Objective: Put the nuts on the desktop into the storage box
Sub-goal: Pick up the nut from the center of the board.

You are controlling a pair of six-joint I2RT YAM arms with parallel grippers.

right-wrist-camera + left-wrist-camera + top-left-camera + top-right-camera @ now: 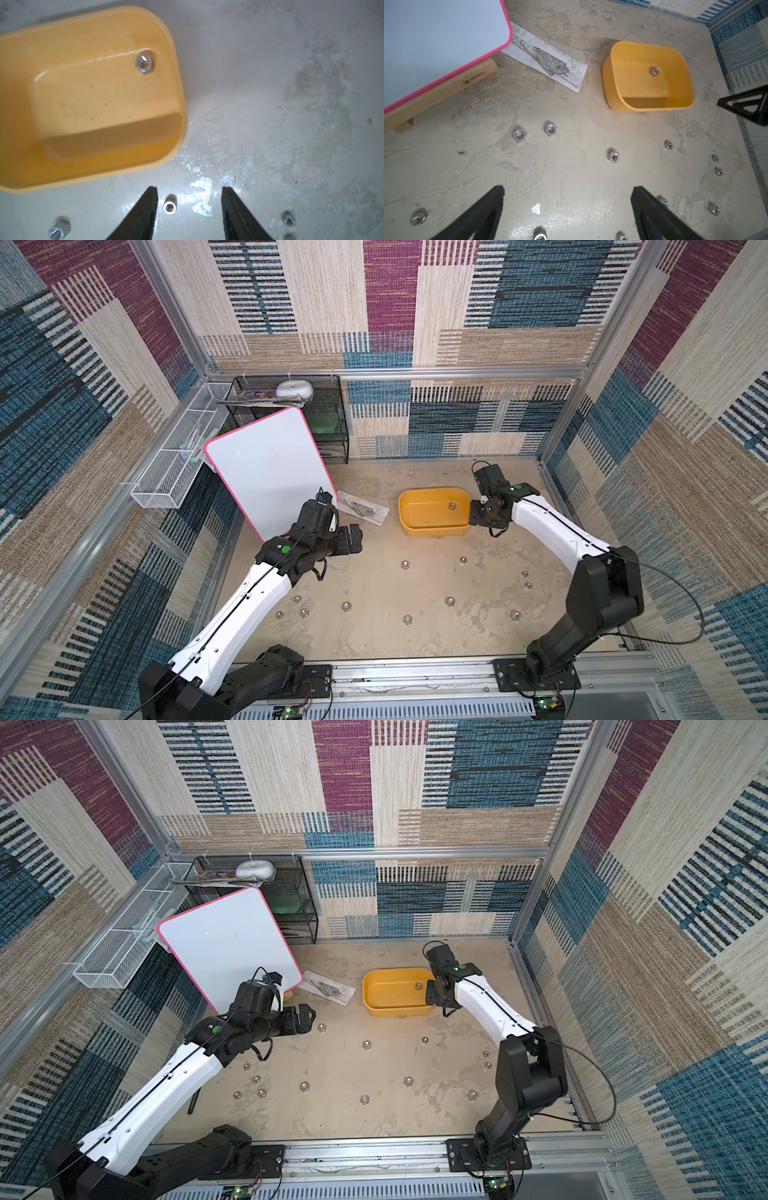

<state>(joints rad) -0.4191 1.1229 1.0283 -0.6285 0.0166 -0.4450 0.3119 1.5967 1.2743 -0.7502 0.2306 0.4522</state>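
Observation:
The mustard-yellow storage box (436, 529) stands on the beige desktop (374, 639) right of centre, with one silver nut (451, 506) inside near its right end. Several more nuts, such as one at mid-table (404, 564) and another further right (462, 559), lie scattered on the desktop in front of the box. My right gripper (189, 188) hovers just off the box's right end, jaws apart, holding nothing; a desktop nut (170, 206) shows below, between its fingers. My left gripper (568, 188) hangs wide open and empty above the left-centre desktop, nuts (519, 135) ahead of it.
A pink-edged whiteboard (270, 464) on a wooden stand leans at the back left. A printed ruler card (362, 508) lies between it and the box. A white wire basket (174, 464) and a black mesh shelf (328, 423) sit along the back left walls.

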